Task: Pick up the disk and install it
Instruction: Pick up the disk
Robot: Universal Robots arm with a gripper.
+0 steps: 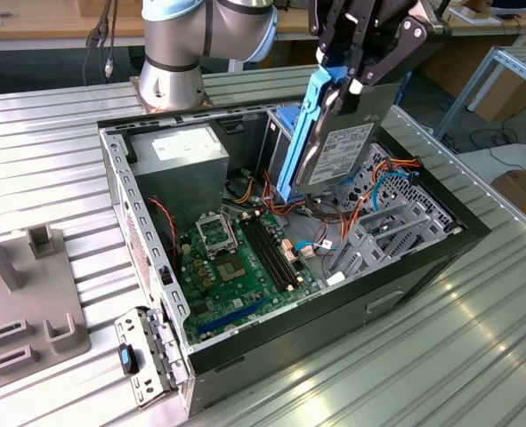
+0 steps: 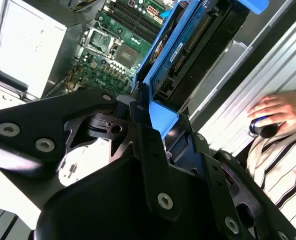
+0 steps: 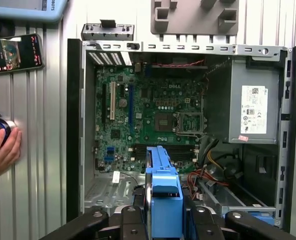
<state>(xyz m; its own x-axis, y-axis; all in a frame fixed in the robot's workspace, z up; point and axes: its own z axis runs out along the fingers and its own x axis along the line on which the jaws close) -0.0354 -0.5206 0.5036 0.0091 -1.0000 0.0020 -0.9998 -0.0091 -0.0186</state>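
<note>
Disk (image 1: pixel 334 147) caught at its upper end in the gripper (image 1: pixel 356 76), fingers closed tight across a blue side rail and the black body. Hanging nearly upright, slightly tilted, labelled face toward the exterior view's right, over the open computer case (image 1: pixel 396 298). Lower end between the motherboard (image 1: pixel 236 267) and the grey drive cage (image 1: pixel 383 233) at the exterior view's right, close above loose cables; not seated in the cage. Power supply (image 1: pixel 178 156) in the far corner of the case, toward the exterior view's left. Grey fixture block (image 1: pixel 31 311) on the ribbed metal table (image 1: pixel 458 356), well apart from the case at the exterior view's left. In the second wrist view, a person's hand (image 2: pixel 278 107) resting on a small dark object (image 2: pixel 264 129) beside the case.
</note>
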